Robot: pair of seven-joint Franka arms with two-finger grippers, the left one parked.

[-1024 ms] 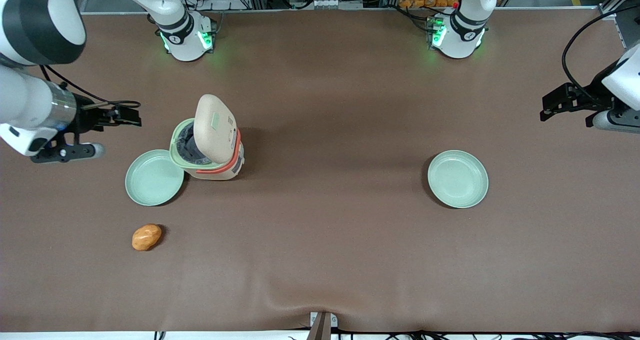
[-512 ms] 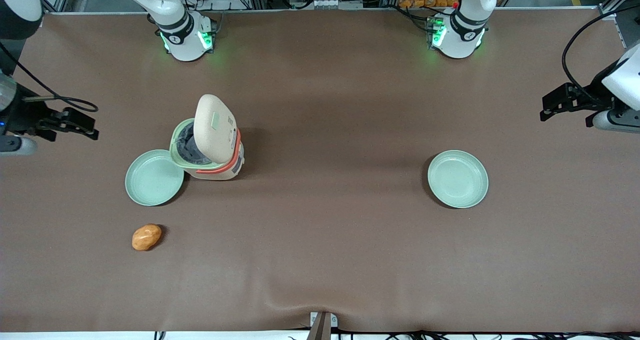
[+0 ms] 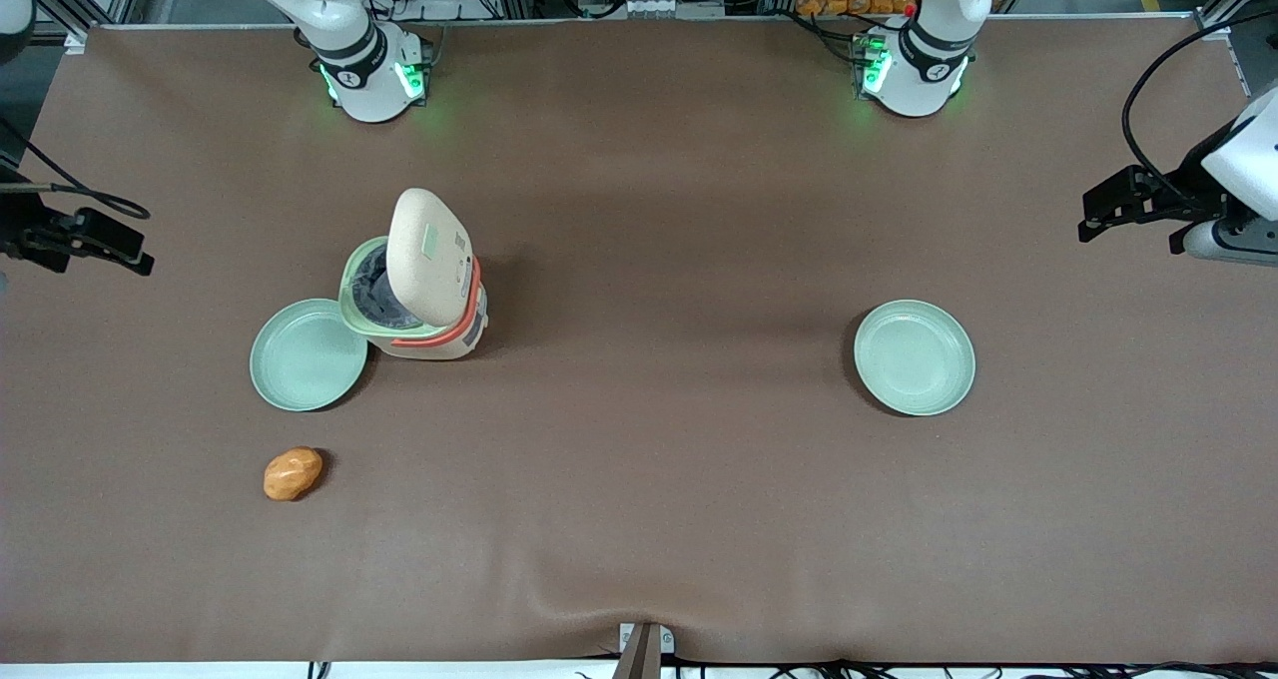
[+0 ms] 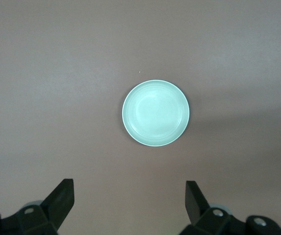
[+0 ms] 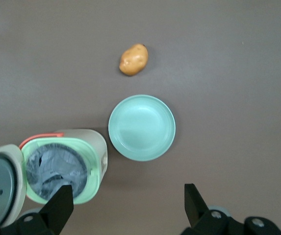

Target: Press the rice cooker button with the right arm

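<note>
While the rice cooker (image 3: pixel 414 282) stands lid-up on the brown bench (image 3: pixel 659 479), touching a green plate (image 3: pixel 308 353), the pincer (image 5: pixel 128 208) hangs wide open, empty, at the working arm's end.

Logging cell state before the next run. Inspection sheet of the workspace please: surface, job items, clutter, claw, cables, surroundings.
Surface: brown mat-covered table, slight ripple at the edge nearest the front camera.
Job items: small cream rice cooker with coral-orange band, lid raised, dark pot exposed; pale green square button on the lid, untouched.
Clutter: pale green round plate beside the cooker; orange-brown potato nearer the front camera; second pale green round plate toward the parked arm's end.
Claw: black two-finger claw of the right arm at the working arm's table edge, well clear of the cooker, open.
Cables: black cable looping at the wrist.
Surroundings: two arm bases with green lights.
</note>
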